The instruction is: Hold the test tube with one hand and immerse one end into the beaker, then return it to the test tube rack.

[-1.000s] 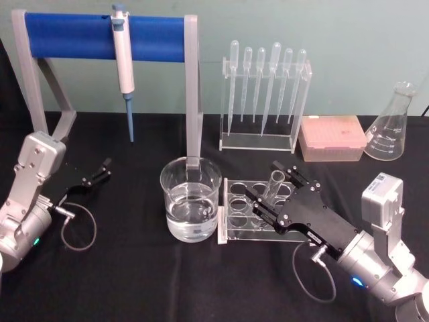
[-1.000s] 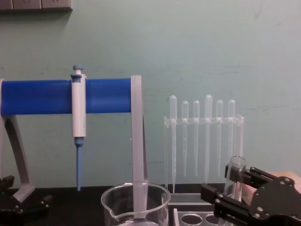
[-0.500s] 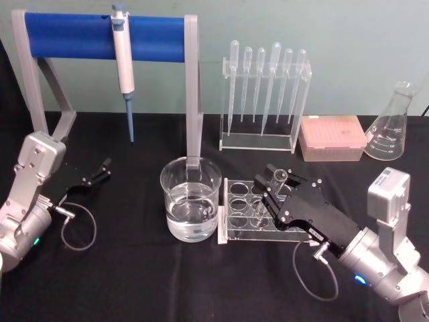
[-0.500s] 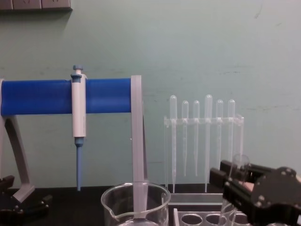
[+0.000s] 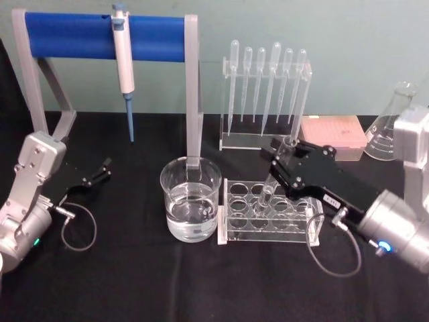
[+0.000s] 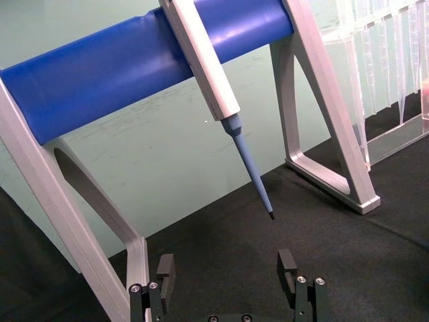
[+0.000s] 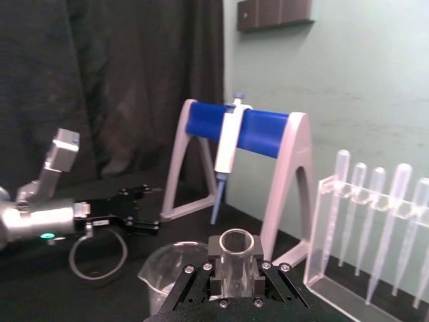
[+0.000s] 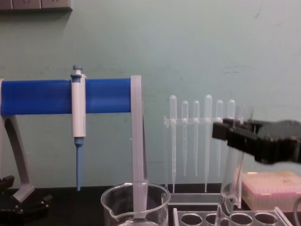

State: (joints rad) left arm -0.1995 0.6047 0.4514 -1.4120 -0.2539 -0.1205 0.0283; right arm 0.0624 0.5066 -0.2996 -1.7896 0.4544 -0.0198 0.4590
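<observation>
My right black end effector [image 5: 287, 149] pinches the long clear glass test tube [image 5: 271, 184] near its rim, tip at the clear rack's [image 5: 295, 221] holes. I judge this is lift-out; next I swing it over the wide glass beaker [image 5: 175, 194]. My left end effector [image 6: 226, 265] idles spread.

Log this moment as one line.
right gripper: shut on test tube | test tube: tilted, lower end at rack | beaker: beside rack | left gripper: open, parked left

Clear glass test tube [image 5: 267, 194], matt black cloth [image 5: 134, 282]
</observation>
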